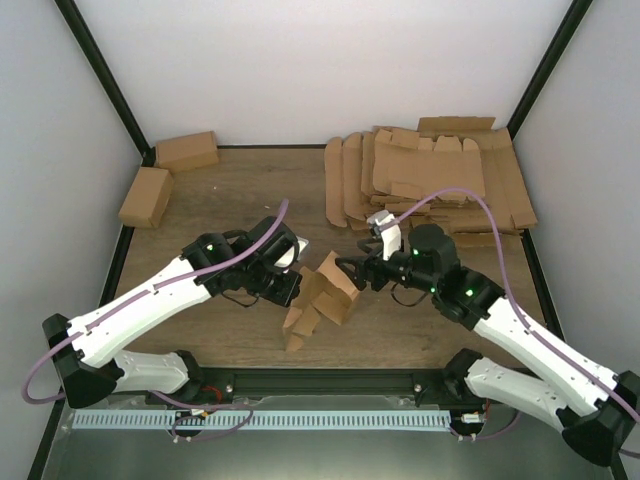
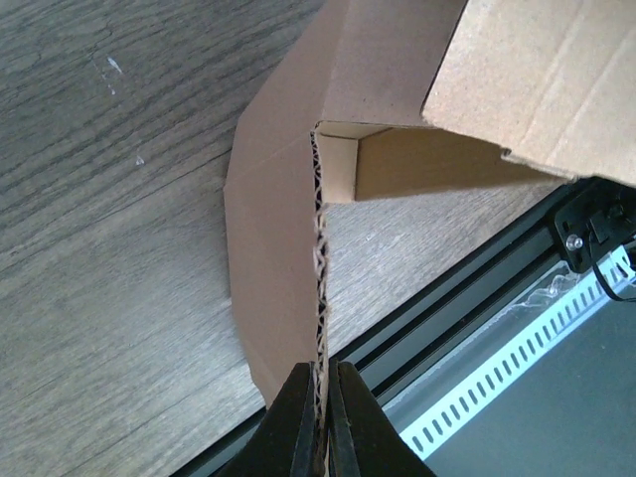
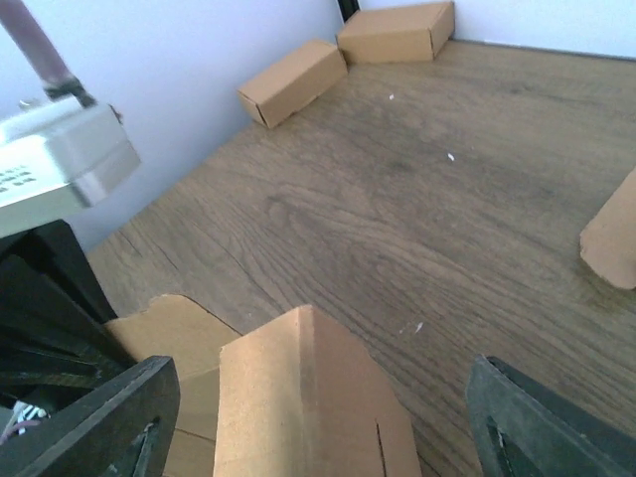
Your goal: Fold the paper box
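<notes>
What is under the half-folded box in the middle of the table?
Under the box's raised panel, the left wrist view shows bare wooden table and the table's black front rail. The spot beneath its lower flaps is covered by cardboard and cannot be seen.

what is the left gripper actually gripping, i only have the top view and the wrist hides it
observer: the left wrist view shows the left gripper shut on one raw corrugated edge of the paper box.
operator: and is the right one on it too
observer: no. In the right wrist view the right gripper is wide open, with a folded corner of the box standing in the gap, not pinched.
</notes>
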Controlling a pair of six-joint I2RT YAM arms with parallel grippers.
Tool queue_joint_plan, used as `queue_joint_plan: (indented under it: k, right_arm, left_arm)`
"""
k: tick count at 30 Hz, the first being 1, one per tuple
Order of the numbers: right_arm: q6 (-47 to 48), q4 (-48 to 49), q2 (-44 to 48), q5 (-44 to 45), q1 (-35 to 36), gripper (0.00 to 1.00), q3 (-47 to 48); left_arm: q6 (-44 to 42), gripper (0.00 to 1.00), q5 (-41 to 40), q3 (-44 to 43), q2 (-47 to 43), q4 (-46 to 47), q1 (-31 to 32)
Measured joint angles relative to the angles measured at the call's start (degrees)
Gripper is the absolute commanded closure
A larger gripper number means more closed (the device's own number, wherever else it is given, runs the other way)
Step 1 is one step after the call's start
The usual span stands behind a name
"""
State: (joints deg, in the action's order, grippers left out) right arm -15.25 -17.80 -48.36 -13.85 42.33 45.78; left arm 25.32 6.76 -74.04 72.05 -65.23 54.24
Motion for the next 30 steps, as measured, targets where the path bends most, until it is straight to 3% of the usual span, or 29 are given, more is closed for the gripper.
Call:
queue_joint_plan:
  k: [12, 30]
  right_arm:
    - [3.74, -2.86, -4.74, -8.55, -0.09, 0.40, 1.36]
    - [4.74, -5.97, -5.49, -8.24, 1.75, 0.43, 1.29]
  left_arm:
    - [-0.09, 0.96, 0.24, 1.86, 0.00, 2.67, 0.00]
    - [0.00, 0.96, 1.01, 3.89, -0.11, 4.57, -0.02]
